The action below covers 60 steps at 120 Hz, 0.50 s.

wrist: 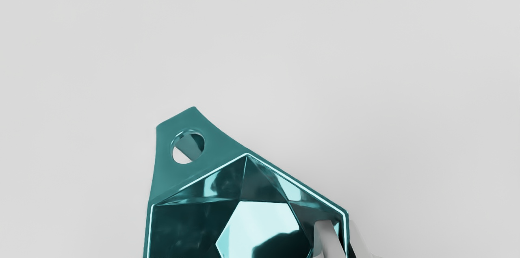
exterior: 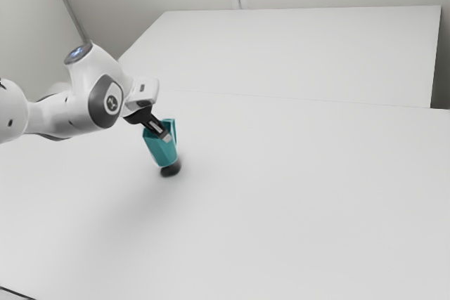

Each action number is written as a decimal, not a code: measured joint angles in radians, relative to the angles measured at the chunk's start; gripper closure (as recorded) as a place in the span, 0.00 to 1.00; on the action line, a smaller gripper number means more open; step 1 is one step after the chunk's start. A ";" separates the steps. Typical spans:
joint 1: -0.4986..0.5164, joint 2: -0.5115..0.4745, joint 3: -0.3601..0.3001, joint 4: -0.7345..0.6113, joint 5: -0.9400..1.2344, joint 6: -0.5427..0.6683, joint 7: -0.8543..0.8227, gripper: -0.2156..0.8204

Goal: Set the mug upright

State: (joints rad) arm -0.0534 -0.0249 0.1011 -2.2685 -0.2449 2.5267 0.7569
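Nearest the wrist camera, the fingers (wrist: 325, 239) are closed narrow on one wall of the mug (wrist: 260, 223), one pad inside the mouth, the other outside. In the exterior view the teal mug hangs from, or leans against, this hold above the tabletop (exterior: 281, 194), mouth up, tilted toward the arm (exterior: 70, 114). A dark patch (exterior: 170, 169) lies at its foot; whether the base touches cannot be determined.

Handling, by judgement: rigid, thin-walled and fairly light, with smooth, glossy facets that may slip; treat as brittle. Preferred hold: one flat wall near the rim (wrist: 203, 178), pads parallel to the facet and clear of the corners. The pierced handle (wrist: 166, 176) is off-centre and would invite swing. A single-wall pinch permits pivoting; use moderate force, level the base slowly, and release only at full seating.
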 joint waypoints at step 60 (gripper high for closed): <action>0.076 0.042 -0.018 -0.102 -0.006 0.217 -0.011 0.96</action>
State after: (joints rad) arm 0.0222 0.0176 0.0827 -2.3704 -0.2508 2.7437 0.7454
